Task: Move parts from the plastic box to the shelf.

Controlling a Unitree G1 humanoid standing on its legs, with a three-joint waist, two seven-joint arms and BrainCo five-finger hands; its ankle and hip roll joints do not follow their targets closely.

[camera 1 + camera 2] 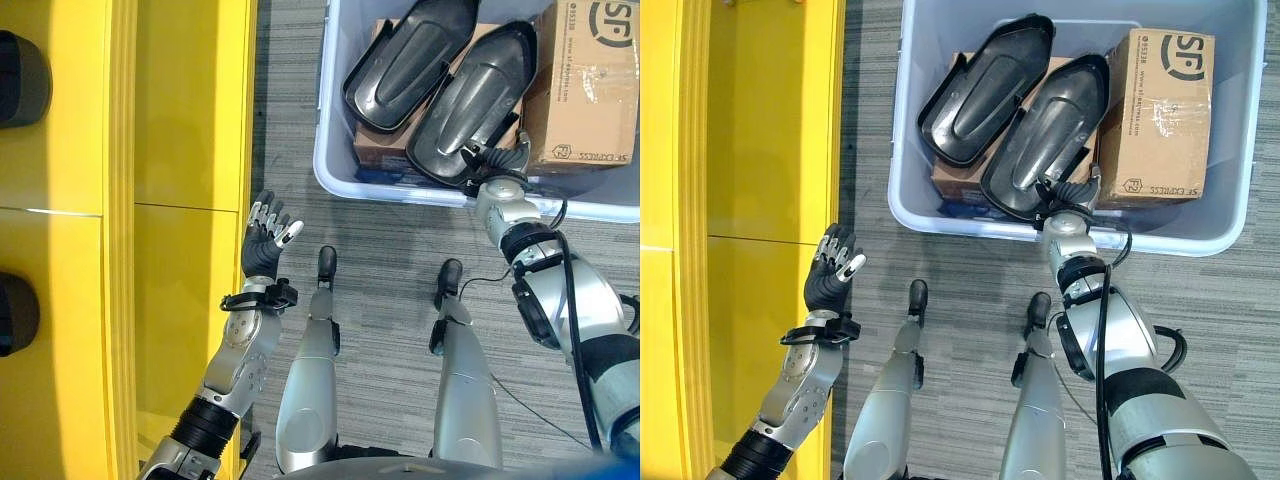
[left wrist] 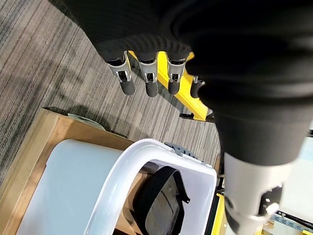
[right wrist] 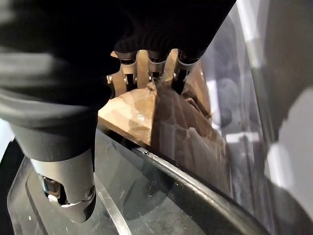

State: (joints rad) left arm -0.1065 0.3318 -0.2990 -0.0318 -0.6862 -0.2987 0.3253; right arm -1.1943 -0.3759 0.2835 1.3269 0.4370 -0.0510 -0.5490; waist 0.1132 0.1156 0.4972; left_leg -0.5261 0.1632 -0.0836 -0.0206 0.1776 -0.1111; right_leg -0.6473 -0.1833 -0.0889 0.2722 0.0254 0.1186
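L hand (image 1: 265,240) raised on bent arm, fingers straight and loosely spread, thumb apart, holding nothing. R arm stretched fwd, wrist angled down. R hand (image 1: 1068,196) reaches low, fingers (image 3: 152,66) pointing down and fwd, thumb (image 3: 68,193) apart; grip can't be told.

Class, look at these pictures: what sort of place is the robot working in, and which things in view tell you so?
Probably a warehouse or workshop parts area. Clues: a yellow shelf beside grey carpet, a plastic box on a cardboard carton holding black moulded parts, and taped cardboard cartons packed alongside them.
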